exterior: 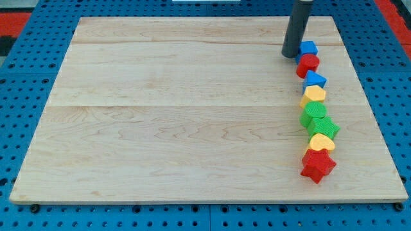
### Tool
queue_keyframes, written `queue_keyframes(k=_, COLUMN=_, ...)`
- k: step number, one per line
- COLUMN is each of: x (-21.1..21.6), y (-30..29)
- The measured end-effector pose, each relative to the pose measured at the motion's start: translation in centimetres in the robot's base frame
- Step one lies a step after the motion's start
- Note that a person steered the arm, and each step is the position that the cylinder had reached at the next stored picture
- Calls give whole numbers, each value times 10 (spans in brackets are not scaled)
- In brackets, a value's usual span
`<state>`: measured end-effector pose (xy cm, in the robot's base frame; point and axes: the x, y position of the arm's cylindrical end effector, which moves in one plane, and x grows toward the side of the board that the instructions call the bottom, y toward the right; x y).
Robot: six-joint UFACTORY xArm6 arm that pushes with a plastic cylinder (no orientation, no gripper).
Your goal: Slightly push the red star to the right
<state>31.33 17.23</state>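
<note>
Camera view: wooden board point(180, 109) on blue pegboard point(26, 96), blocks in a column at 3 o'clock. Red star point(318, 165) lowest, at 4 o'clock, touching yellow heart point(321, 142). My tip point(291, 55) at 1 o'clock, just beside blue block point(309, 48); no gripper fitted, only a rod.

My rod standing upright, coming down from view's top right; my tip point(291, 55) resting on board, near its top right corner.
</note>
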Motion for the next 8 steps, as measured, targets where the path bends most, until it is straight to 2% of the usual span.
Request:
queue_keyframes(k=1, x=-2, y=3)
queue_keyframes(k=3, x=-17, y=-41)
queue_keyframes(k=5, x=-17, y=-41)
queue_keyframes(k=8, x=-25, y=-71)
